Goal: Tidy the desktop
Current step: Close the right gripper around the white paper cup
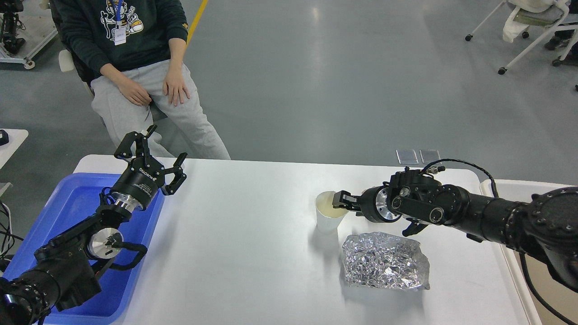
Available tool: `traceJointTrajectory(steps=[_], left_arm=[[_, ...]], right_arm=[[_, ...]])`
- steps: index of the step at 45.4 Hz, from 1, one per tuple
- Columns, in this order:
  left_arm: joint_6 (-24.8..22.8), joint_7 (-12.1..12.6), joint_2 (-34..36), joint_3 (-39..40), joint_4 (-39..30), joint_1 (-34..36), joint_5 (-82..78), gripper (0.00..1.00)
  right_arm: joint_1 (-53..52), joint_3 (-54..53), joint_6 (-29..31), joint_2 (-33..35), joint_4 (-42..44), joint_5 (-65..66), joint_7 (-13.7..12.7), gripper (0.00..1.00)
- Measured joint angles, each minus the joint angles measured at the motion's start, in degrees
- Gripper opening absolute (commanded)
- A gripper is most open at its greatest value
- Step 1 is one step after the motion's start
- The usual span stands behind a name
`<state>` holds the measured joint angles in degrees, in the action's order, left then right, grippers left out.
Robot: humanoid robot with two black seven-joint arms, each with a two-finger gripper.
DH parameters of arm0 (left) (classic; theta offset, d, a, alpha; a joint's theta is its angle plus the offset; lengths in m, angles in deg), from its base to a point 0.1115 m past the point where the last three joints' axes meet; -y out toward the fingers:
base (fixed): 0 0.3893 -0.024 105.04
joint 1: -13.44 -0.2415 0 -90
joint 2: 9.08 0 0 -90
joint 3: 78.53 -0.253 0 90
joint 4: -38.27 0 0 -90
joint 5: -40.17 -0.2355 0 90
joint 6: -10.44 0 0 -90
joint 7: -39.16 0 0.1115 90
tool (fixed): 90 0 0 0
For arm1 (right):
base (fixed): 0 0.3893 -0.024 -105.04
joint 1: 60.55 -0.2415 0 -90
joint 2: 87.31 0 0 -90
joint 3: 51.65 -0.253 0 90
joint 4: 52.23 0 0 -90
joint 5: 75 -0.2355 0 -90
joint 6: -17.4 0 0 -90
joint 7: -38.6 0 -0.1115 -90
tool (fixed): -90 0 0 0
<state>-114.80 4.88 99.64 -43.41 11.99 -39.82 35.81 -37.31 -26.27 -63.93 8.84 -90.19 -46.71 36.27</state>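
The white desktop [248, 234] carries a white paper cup [328, 217] and a crumpled sheet of silver foil [384, 261] just in front of it to the right. My right gripper [342, 200] reaches in from the right at the cup's right rim, with a dark finger over the rim. Its fingers are seen end-on, so I cannot tell them apart. My left gripper [165, 145] is open and empty, raised over the far right corner of the blue tray [72, 203].
The blue tray sits at the desktop's left end under my left arm. A pale bin rim [515, 184] shows past the right end. A seated person [144, 67] is behind the far left edge. Chairs [537, 27] stand far back right.
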Motion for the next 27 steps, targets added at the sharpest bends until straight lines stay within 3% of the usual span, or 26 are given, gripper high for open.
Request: traceJointTrajectory(steps=[5, 9, 27], left_arm=[[0.00, 0.00, 0.00, 0.00, 0.00, 0.00, 0.02, 1.00], [0.00, 0.00, 0.00, 0.00, 0.00, 0.00, 0.04, 1.00], [0.02, 0.00, 0.00, 0.01, 0.00, 0.00, 0.04, 1.00]], right_arm=[[0.13, 0.49, -0.05, 0.00, 0.11, -0.05, 0.00, 0.29], [0.28, 0.71, -0.01, 0.00, 0.15, -0.11, 0.00, 0.00], [1.15, 1.17, 0.05, 0.00, 0.10, -0.10, -0.04, 0.00]])
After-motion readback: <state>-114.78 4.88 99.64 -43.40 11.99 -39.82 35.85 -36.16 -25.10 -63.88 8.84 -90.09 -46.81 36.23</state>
